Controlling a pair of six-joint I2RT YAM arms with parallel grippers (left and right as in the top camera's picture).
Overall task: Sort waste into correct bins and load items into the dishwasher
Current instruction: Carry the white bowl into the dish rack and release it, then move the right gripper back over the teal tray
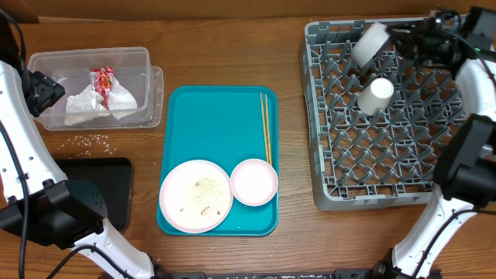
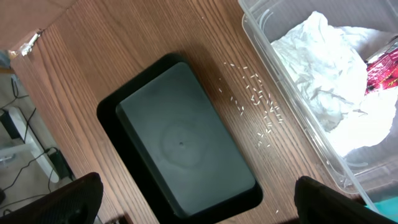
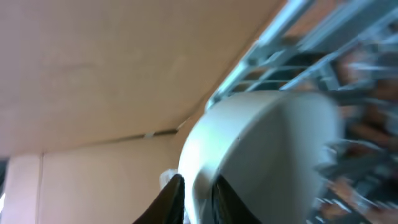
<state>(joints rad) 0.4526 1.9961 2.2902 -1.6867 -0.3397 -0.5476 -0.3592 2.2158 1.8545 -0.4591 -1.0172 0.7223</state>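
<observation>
Stretching across, a wooden bench point(image 1: 217, 256) backed by cardboard. Seen from overhead: chopsticks point(image 1: 266, 128) on the teal tray point(image 1: 209, 116), grey rack point(image 1: 325, 198) beside it. Shown at the right wrist — right tool point(image 3: 196, 198) pinched on a white cup's point(image 3: 267, 149) rim, at the rack's far corner. Left tool point(image 2: 199, 208) spread wide, empty, above the black tray point(image 2: 180, 143).

Bright even light, right-wrist view blurred

Your view: black tray point(image 2: 180, 143), spilled rice point(image 2: 255, 99), clear tub point(image 2: 283, 81).
The rice lies on bare wood point(image 2: 124, 50) between tray and tub; the tub holds a crumpled napkin point(image 2: 317, 68) and a red wrapper point(image 2: 382, 71).
</observation>
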